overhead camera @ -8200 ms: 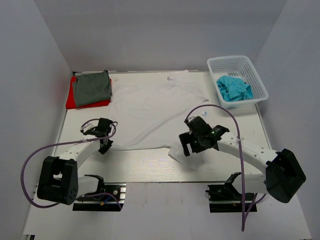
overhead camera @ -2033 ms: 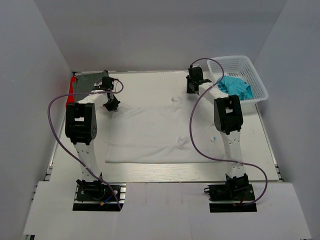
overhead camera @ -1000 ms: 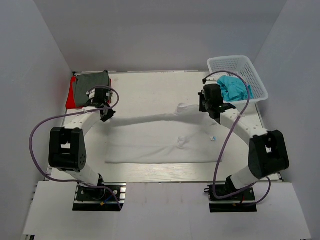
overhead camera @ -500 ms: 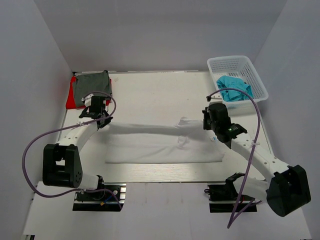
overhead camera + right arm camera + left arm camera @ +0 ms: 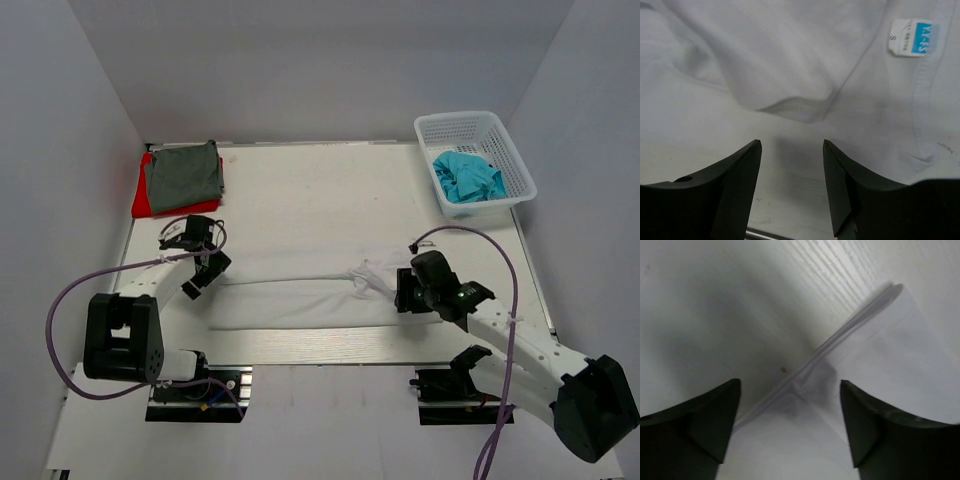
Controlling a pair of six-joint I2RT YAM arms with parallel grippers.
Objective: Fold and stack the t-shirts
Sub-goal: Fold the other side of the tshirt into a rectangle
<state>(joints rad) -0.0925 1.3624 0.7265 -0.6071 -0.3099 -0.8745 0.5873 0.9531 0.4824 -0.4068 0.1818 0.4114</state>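
Your white t-shirt [image 5: 300, 300] lies as a long, narrow band on the near half of the table [image 5: 300, 190], with its long axis running left-right. That axis is what the next move turns on. The left claw [image 5: 197, 278] sits at the band's left end. The right claw [image 5: 403, 293] sits twd the right end, just right of the bunched cloth. So the cloth runs rightward from the left claw and leftward from the right one.

Both claws are spread and grasp nothing. The L wrist view shows the folded edge lying slack on the table between the fingers. The R wrist view shows cloth and the blue neck label [image 5: 913, 37] beyond open fingers (whether the tips brush the cloth is hard to say).

I'd judge the next fold goes end over end along that axis, and each arm is nearest its own end. The grey shirt [image 5: 182, 172] on the red shirt [image 5: 143, 203] lies far left, nearer your left arm. The teal shirt [image 5: 467, 178] is crumpled in the basket [image 5: 500, 135], far right.
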